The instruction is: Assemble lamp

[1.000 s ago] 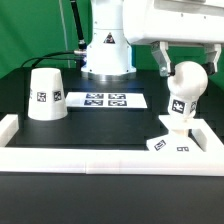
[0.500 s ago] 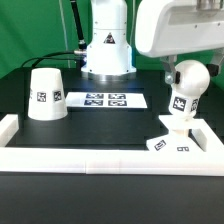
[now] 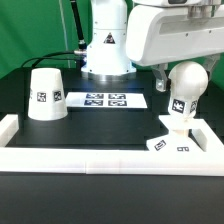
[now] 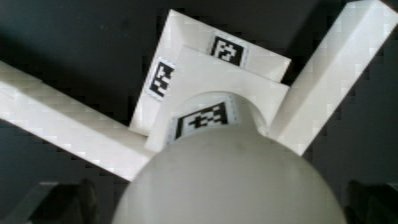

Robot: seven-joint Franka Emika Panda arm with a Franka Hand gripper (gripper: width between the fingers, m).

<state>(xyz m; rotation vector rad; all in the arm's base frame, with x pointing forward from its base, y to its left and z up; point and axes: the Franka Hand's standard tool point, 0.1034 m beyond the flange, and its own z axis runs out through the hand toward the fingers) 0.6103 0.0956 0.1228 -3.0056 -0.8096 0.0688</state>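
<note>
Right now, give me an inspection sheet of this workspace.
Surface: black table with a white rail along the front and sides.
Job's things: bulb stands upright on the base, in the rail's corner at the exterior view's right. Shade stands alone at the left, narrow end up.
Clutter: nothing seen; only the marker board.
Grippers: gripper open, one finger on either side of the bulb's top.
Cables: black cable behind the shade.
Surroundings: arm's white pedestal behind the marker board.
</note>
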